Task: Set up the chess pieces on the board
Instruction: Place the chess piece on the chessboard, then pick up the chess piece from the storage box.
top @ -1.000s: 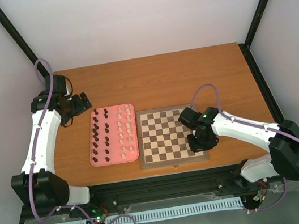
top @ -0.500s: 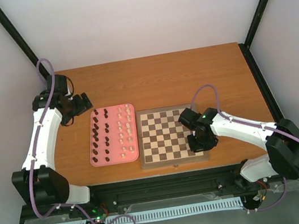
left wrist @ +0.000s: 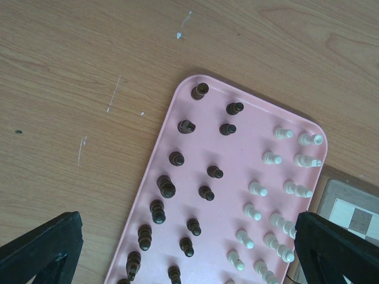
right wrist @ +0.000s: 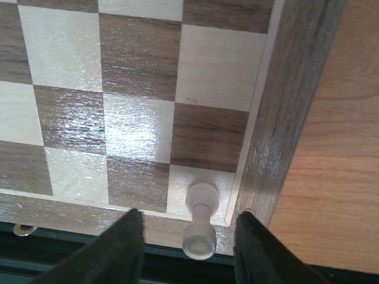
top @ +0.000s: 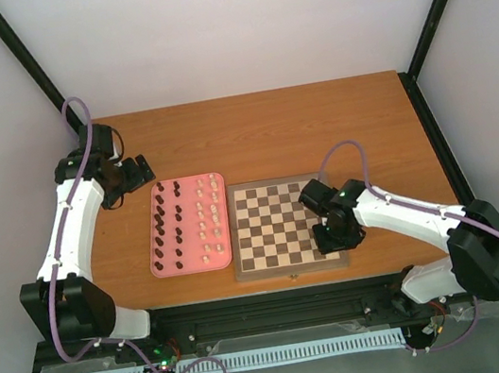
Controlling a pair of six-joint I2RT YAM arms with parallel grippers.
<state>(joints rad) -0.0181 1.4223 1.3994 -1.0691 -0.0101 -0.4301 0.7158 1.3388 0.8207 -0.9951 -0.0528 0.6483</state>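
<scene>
Rt end effector (right wrist: pixel 188 217) spread around one cream piece (right wrist: pixel 200 220) on the board's (right wrist: pixel 296 106) near-right corner sq.
Your rt fingers sit either side of the piece w/o touching it. It stands upright on the light corner sq, just inside the rim, prob. its home spot. Your left end effector (left wrist: pixel 189 236), also spread wide and empty, hovers over the pink tray (left wrist: pixel 172 130) on the desk (left wrist: pixel 89 59), where the other chess pieces (left wrist: pixel 166 187) stand in dark & cream rows, likely for the next pick.
</scene>
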